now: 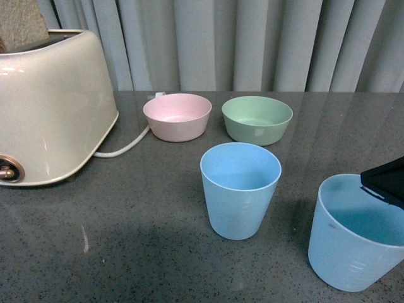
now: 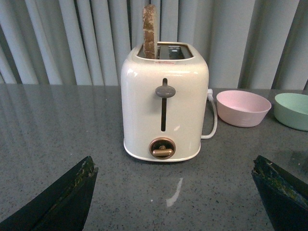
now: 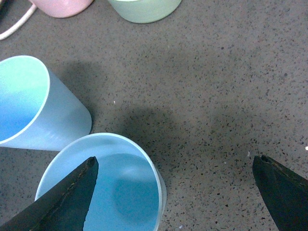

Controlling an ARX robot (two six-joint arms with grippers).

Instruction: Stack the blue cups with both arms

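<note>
Right now the right gripper point(image 3: 173, 163) hangs wide open and empty, one finger point(image 3: 67, 202) over the mouth of the nearer blue cup point(image 3: 110, 192). The second blue cup point(image 1: 240, 189) stands upright just beside it. The left gripper point(image 2: 173, 162), also spread and empty, faces the toaster point(image 2: 163, 96). This looks like the approach to the first grasp. Next, the right jaws should straddle the cup wall and close.

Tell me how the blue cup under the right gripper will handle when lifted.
The blue cup looks empty and thin-walled, so probably light and slightly flexible under a squeeze. It is tall on a narrower base, so a sideways nudge from the right gripper might tip it. Tipped, it would probably roll.
</note>
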